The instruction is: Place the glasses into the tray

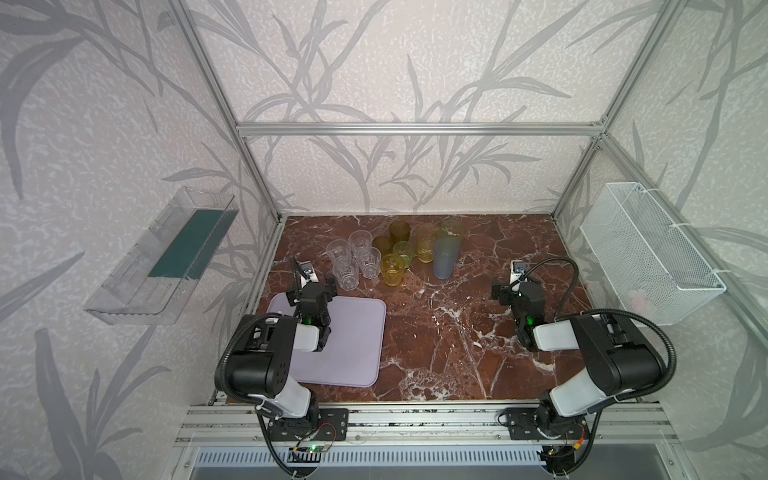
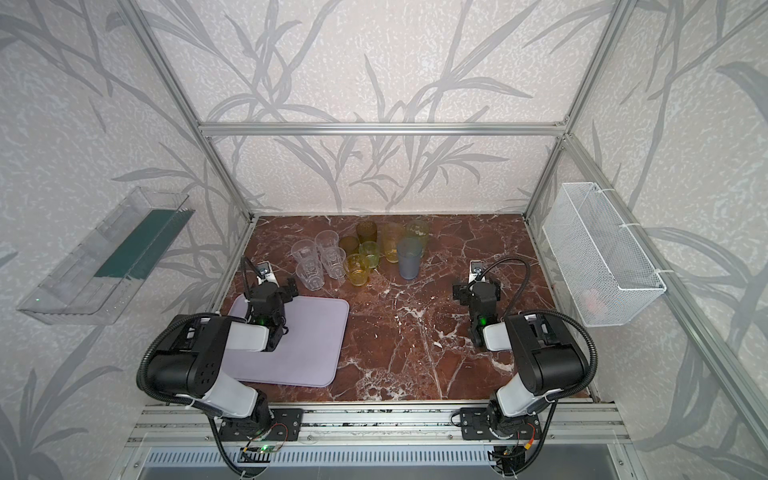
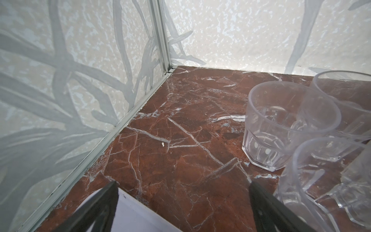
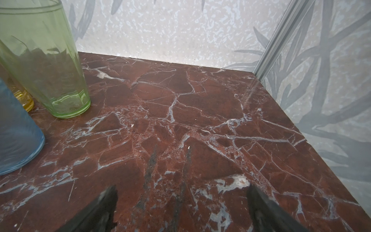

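The glasses stand bunched at the back middle of the marble table in both top views: clear faceted tumblers (image 1: 353, 259) (image 2: 318, 259), a short amber one (image 1: 392, 269), green and olive-brown ones behind it, and a tall blue-grey one (image 1: 445, 258) (image 2: 409, 257). The pale lavender tray (image 1: 353, 336) (image 2: 311, 336) lies empty at the front left. My left gripper (image 1: 311, 290) (image 3: 183, 183) hangs open over the tray's back left corner (image 3: 128, 213), just short of a clear tumbler (image 3: 281, 128). My right gripper (image 1: 517, 291) (image 4: 181, 187) is open over bare marble, right of the tall green glass (image 4: 50, 60) and the blue-grey glass (image 4: 16, 136).
A clear plastic bin (image 1: 166, 257) hangs on the left wall and a white wire basket (image 1: 648, 253) on the right wall. Aluminium frame posts (image 1: 257, 174) stand at the table's back corners. Bare marble (image 1: 449, 332) lies between tray and right arm.
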